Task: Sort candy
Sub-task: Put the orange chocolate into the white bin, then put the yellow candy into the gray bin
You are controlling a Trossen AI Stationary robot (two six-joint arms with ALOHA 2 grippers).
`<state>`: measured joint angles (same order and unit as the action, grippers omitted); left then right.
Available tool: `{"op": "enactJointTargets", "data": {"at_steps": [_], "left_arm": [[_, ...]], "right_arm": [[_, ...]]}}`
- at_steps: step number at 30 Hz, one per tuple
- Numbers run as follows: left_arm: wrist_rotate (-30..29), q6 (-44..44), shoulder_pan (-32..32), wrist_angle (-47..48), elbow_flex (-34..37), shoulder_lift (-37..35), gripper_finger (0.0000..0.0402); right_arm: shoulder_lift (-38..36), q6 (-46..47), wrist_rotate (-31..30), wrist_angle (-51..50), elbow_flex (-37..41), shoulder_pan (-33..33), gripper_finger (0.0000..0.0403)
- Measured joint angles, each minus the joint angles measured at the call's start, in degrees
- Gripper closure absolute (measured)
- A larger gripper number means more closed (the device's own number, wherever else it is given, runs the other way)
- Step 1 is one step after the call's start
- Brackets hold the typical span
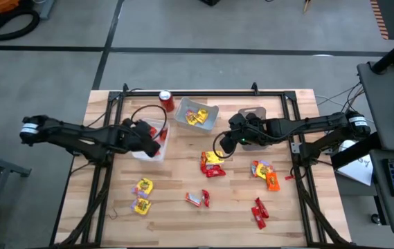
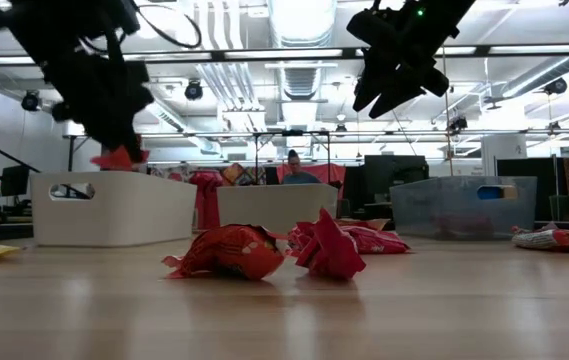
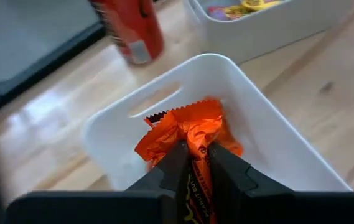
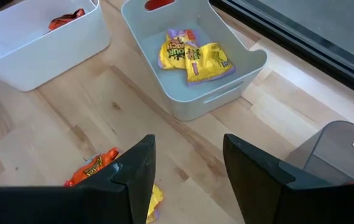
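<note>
Overhead, crinkled orange-wrapped candy (image 3: 189, 134)

Bright, even light falls from ceiling strip lamps (image 2: 304, 20), which glare white in the low view. Under them the wooden table (image 1: 183, 173) shows only soft, faint shadows and a pale sheen near the red soda can (image 3: 130, 28), itself blurred. The nearest tabletop and both dark arms above it look soft, almost silhouetted.
</note>
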<state>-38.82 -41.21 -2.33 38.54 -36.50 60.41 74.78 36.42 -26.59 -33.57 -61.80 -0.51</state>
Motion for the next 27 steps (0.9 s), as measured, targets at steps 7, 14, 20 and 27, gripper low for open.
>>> {"op": "enactJointTargets", "data": {"at_steps": [7, 14, 20, 27], "left_arm": [[2.5, 4.6, 4.4, -9.7, 3.5, 1.8, 0.0364], [2.4, 4.7, 6.2, -9.9, 3.6, 4.6, 0.0353], [2.4, 4.8, 6.2, -9.9, 3.2, 6.9, 0.0316], [3.1, 7.5, 5.8, -8.6, 0.1, 7.1, 0.0271]], "right_arm": [[0.0, 0.0, 0.0, 0.0, 0.0, 0.0, 0.0225], [0.0, 0.1, 0.0, 0.0, 0.0, 0.0, 0.0225], [0.0, 0.2, 0.0, 0.0, 0.0, 0.0, 0.0225], [0.0, 0.2, 0.0, 0.0, 0.2, 0.0, 0.0225]]}}
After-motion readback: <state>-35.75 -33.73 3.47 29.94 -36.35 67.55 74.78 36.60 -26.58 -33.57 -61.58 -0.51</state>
